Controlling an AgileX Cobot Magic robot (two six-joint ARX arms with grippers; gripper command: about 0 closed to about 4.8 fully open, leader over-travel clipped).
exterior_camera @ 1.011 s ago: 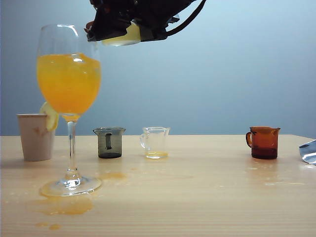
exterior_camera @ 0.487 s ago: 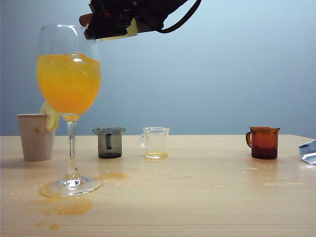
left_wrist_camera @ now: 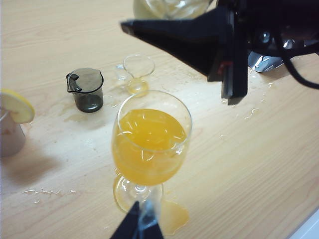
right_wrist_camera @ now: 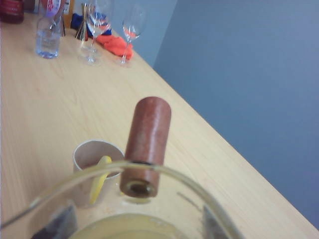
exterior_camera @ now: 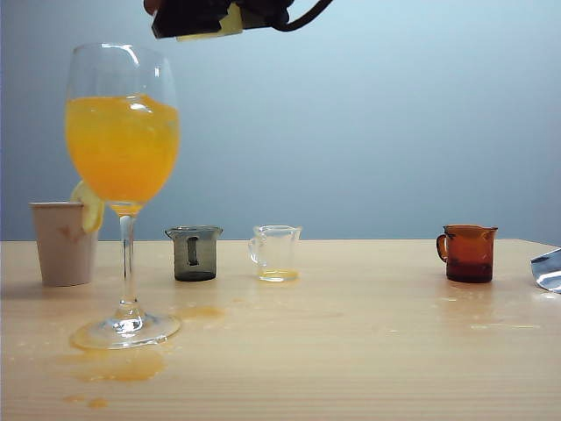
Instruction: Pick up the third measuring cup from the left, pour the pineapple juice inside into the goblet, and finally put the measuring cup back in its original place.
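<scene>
Right gripper above the goblet, jaws clamped on the measuring cup with pale juice inside; left gripper high above the table, closed and empty. Goblet already well filled with orange drink; pouring seemingly unfinished, return to the bare spot right of the goblet outstanding. No legible writing or labels.
</scene>
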